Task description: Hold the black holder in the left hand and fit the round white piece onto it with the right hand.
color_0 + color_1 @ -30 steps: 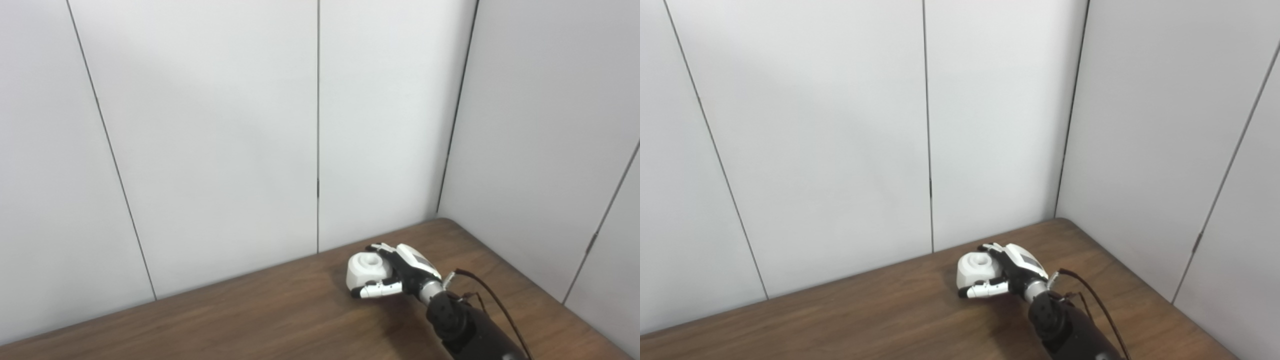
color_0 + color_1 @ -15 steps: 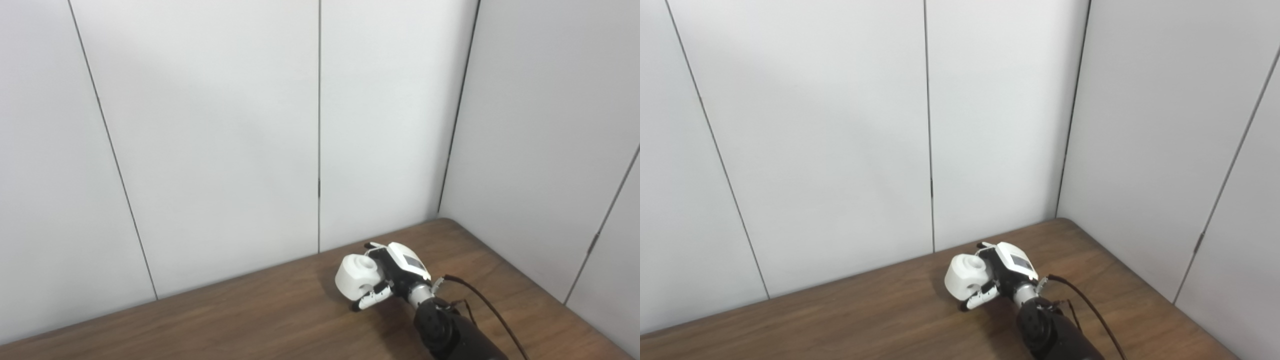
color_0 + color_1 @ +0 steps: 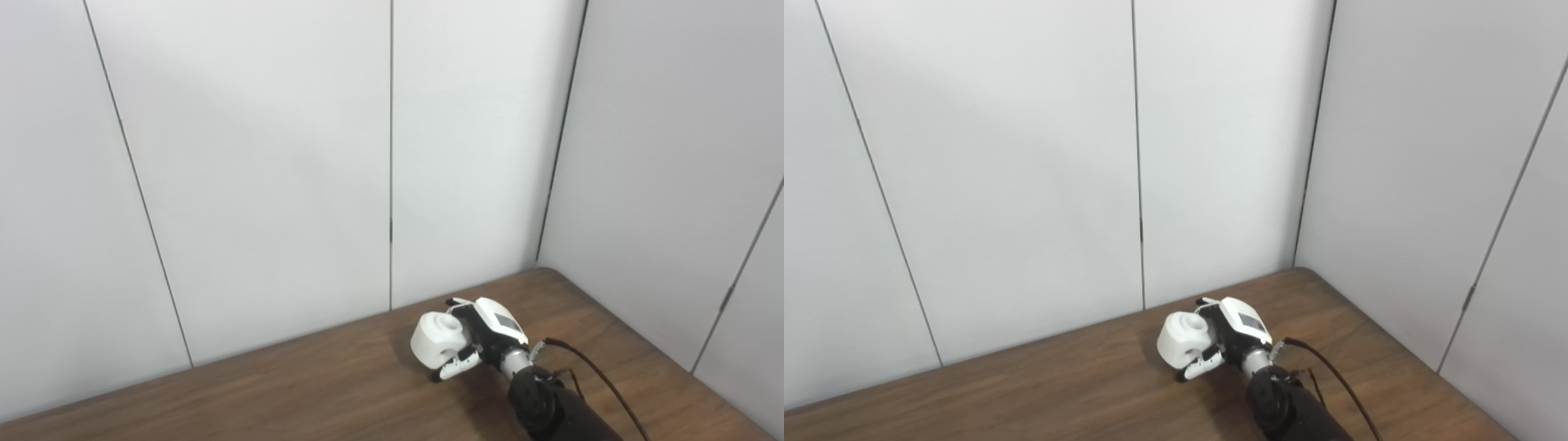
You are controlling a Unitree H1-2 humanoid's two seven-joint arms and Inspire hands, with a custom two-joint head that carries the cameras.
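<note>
The round white piece (image 3: 433, 339) is a squat cylinder with a raised neck and a hole on top, tilted to the right. My right hand (image 3: 481, 337) is shut on it, thumb in front and fingers behind, holding it at the back right of the wooden table (image 3: 306, 392). The same piece (image 3: 1181, 340) and the right hand (image 3: 1230, 335) show in the right eye view. I cannot tell whether the piece touches the table. The black holder and my left hand are not in view.
White wall panels (image 3: 275, 184) rise close behind the table, and another wall (image 3: 674, 184) stands along its right edge. A dark cable (image 3: 594, 376) runs along my right forearm. Bare wood stretches to the left of the hand.
My right hand has moved a little left with the white piece and tipped it rightward from upright. Since half a second ago it has held still.
</note>
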